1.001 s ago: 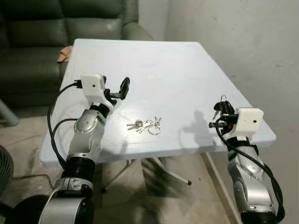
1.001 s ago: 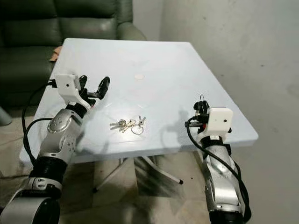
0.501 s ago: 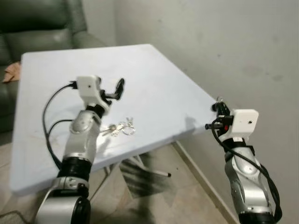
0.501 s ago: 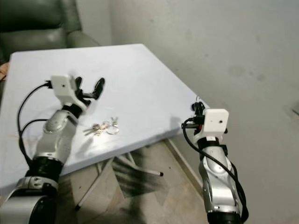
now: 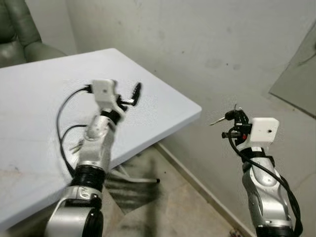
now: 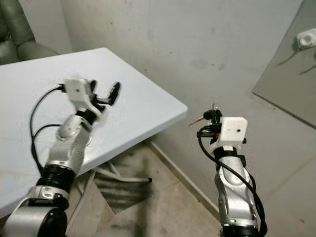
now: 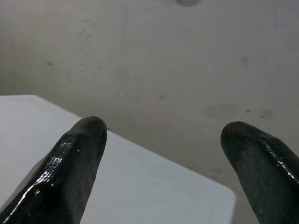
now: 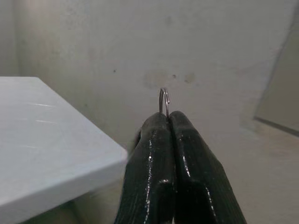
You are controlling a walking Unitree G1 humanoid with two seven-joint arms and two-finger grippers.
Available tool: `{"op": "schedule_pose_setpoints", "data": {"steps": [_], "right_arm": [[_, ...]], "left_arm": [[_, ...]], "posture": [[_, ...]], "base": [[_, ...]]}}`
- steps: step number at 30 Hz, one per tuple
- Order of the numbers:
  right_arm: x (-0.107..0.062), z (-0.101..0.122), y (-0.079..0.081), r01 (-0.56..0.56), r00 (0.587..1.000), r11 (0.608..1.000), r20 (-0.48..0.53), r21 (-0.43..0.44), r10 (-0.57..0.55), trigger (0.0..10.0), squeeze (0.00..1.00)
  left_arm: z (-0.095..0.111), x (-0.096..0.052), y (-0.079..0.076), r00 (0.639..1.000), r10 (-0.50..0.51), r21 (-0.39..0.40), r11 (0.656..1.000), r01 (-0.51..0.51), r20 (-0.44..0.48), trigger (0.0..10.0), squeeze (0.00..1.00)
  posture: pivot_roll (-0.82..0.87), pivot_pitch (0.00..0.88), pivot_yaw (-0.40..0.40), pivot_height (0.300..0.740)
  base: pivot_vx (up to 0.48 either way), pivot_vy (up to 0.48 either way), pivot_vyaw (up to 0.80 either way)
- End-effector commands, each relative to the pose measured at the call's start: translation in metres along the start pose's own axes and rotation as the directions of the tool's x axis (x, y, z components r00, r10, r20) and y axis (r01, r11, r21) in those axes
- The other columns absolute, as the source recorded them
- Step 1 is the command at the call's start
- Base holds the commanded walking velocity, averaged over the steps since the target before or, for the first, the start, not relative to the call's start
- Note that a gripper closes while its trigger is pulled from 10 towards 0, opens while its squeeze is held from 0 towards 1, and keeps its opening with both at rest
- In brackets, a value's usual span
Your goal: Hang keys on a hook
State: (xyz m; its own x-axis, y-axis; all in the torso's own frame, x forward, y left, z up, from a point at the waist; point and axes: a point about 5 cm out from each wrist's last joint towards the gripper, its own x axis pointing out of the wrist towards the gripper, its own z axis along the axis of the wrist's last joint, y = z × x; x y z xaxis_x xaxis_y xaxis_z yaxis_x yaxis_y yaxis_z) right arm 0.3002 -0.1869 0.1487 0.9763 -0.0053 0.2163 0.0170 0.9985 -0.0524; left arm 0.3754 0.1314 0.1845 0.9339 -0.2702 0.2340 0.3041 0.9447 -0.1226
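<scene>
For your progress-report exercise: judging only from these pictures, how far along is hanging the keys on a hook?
Done: the right gripper is shut on a key ring, held off the table near the wall. In hand: carrying them. Left: finding a hook and hanging them. The left gripper is open above the table.

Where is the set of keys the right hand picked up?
The metal keys on a ring are pinched in the right hand, held in the air past the white table's corner, facing the grey wall.

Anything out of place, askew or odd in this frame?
Nothing spilled or damaged. The right gripper is shut on a key ring beyond the table corner, a key sticking out sideways. The left gripper hangs open over the table.
</scene>
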Motion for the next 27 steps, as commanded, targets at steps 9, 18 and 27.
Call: {"op": "schedule_pose_setpoints", "data": {"steps": [9, 18, 27], "right_arm": [[0.0030, 0.0036, -0.0001, 0.003, 1.000, 1.000, 0.011, -0.005, -0.003, 10.0, 0.00], [0.0019, 0.0022, -0.0003, 0.006, 1.000, 1.000, 0.006, -0.008, -0.006, 10.0, 0.00], [0.0018, 0.0020, -0.0002, 0.007, 1.000, 1.000, 0.002, -0.009, -0.007, 10.0, 0.00]], "left_arm": [[0.0012, 0.0010, 0.0027, 1.000, 0.013, 0.030, 0.999, -0.012, -0.001, 10.0, 0.00], [0.0009, 0.0015, 0.0027, 1.000, 0.013, 0.050, 0.999, -0.013, -0.001, 10.0, 0.00], [0.0001, 0.0017, 0.0015, 1.000, 0.017, 0.037, 0.999, -0.017, 0.000, 10.0, 0.00]], "posture": [[-0.05, 0.000, -0.043, 0.740], [-0.05, 0.000, -0.043, 0.740], [-0.05, 0.000, -0.043, 0.740]], "base": [[0.000, 0.000, -0.72], [0.000, 0.000, -0.73], [0.000, 0.000, -0.72]]}}
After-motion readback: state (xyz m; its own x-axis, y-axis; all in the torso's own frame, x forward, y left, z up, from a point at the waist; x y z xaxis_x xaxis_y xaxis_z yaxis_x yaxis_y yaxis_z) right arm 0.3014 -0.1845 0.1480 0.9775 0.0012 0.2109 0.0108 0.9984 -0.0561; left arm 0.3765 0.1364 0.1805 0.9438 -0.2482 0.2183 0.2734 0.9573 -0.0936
